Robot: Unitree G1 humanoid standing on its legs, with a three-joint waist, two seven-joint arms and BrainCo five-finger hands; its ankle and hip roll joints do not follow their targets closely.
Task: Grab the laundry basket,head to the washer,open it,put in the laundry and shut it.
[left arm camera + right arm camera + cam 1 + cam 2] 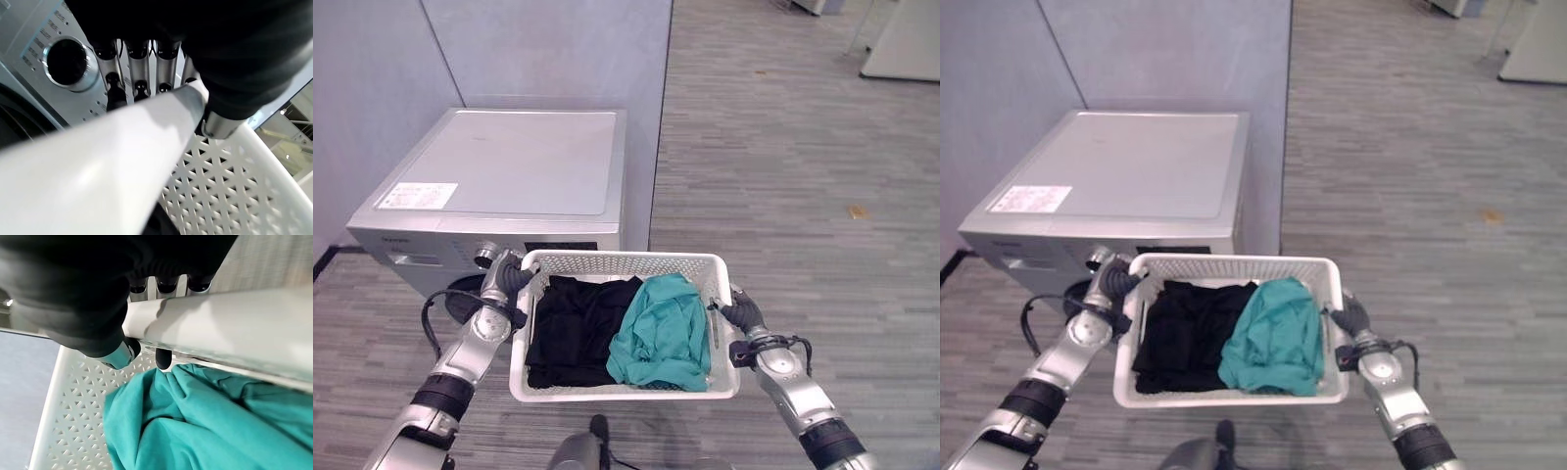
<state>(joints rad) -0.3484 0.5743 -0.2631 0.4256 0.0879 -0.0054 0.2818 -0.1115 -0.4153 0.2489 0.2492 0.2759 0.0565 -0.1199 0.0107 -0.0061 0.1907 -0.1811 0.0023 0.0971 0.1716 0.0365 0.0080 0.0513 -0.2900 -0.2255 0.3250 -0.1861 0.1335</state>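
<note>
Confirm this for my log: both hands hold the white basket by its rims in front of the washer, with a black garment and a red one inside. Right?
Not quite: the second garment is teal, not red, as the left eye view shows. The rest holds: left hand and right hand grip the white basket, black garment inside, before the washer.

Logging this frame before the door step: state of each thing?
Laundry basket: held off the floor by both rims, loaded.
Black clothes: in basket, left side.
Teal garment: in basket, right side.
Washer: ahead to the left.
Left robot hand: gripping rim.
Right robot hand: gripping rim.
</note>
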